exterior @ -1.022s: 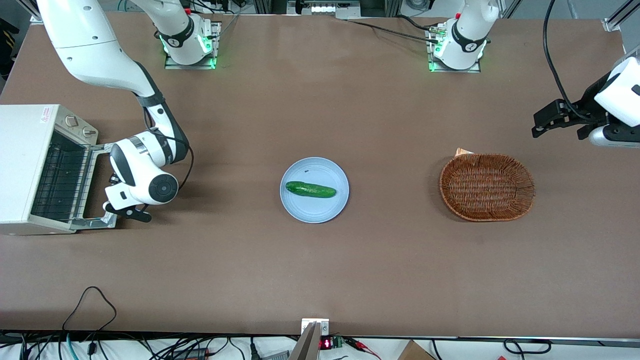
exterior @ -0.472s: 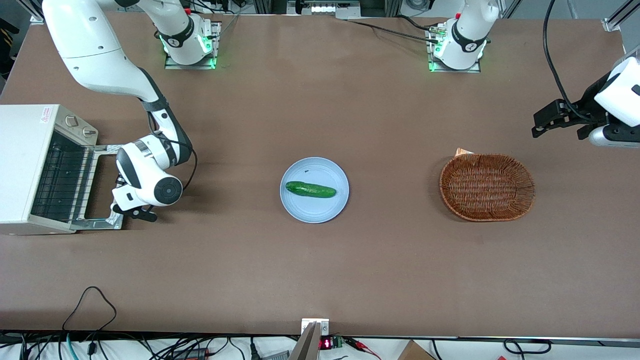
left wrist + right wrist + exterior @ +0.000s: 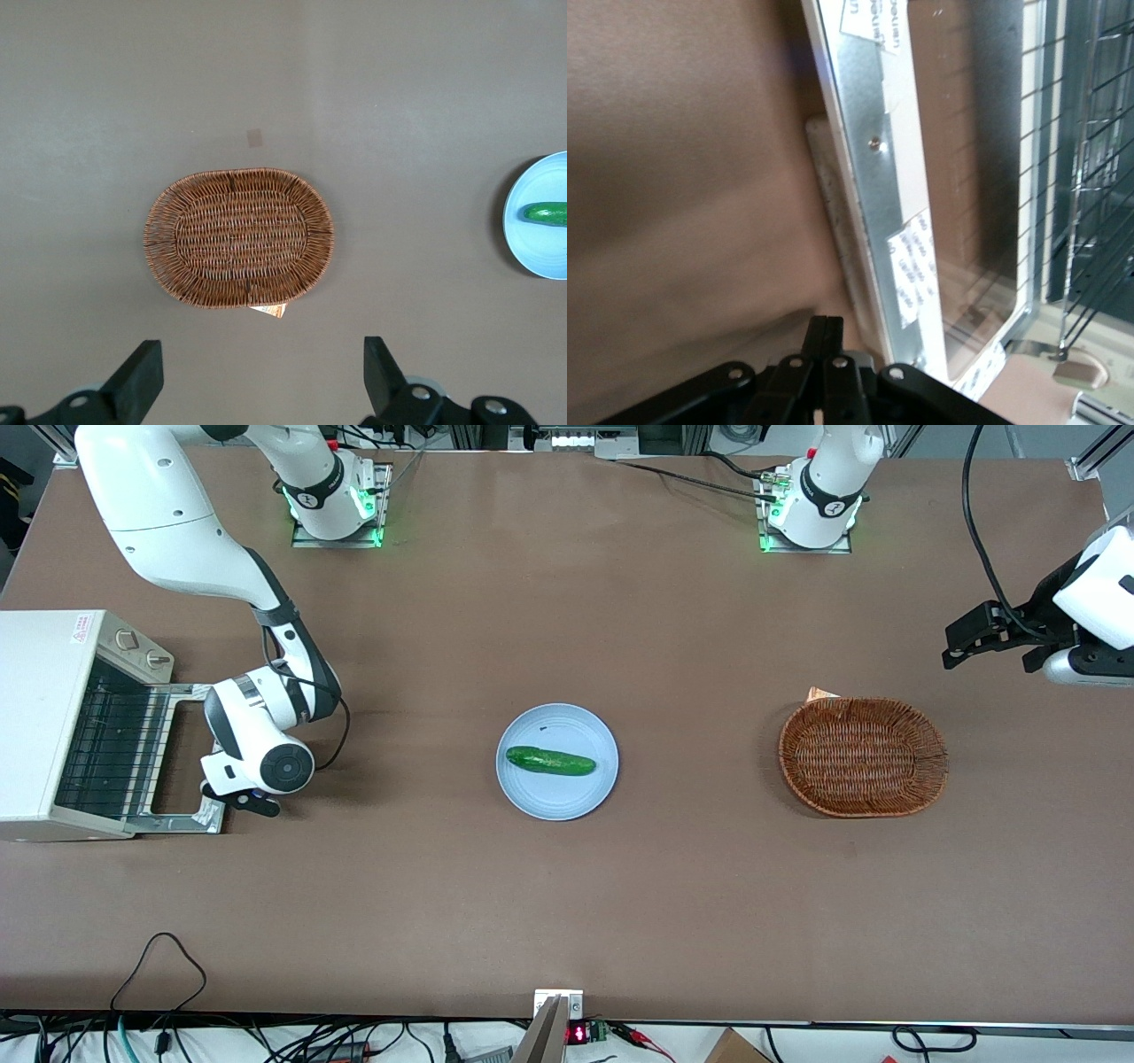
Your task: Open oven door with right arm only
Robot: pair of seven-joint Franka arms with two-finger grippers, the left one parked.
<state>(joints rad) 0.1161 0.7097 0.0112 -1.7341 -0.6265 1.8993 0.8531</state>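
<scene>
Brown tabletop (image 3: pixel 567 903) carrying a boxy cream-white toaster oven (image 3: pixel 53 717); its silver-framed glass oven door (image 3: pixel 182 757) is lying folded down flat, just beside the black two-finger gripper (image 3: pixel 239 797) of the white jointed right arm (image 3: pixel 177 540). Gripper fingers are showing pressed together with nothing between them, hovering at the door's pale bar handle (image 3: pixel 833 212). Judged step: opening is finishing; the next move calls for lifting clear without nudging the door.

- We see the oven door (image 3: pixel 873 168) with a brushed silver metal frame and glossy dark glass.
- We see a matt brown desk (image 3: pixel 567 903).
- The right arm (image 3: pixel 177 531) looks smooth glossy white plastic; its claw (image 3: pixel 232 795), beside the door, matt black.
</scene>
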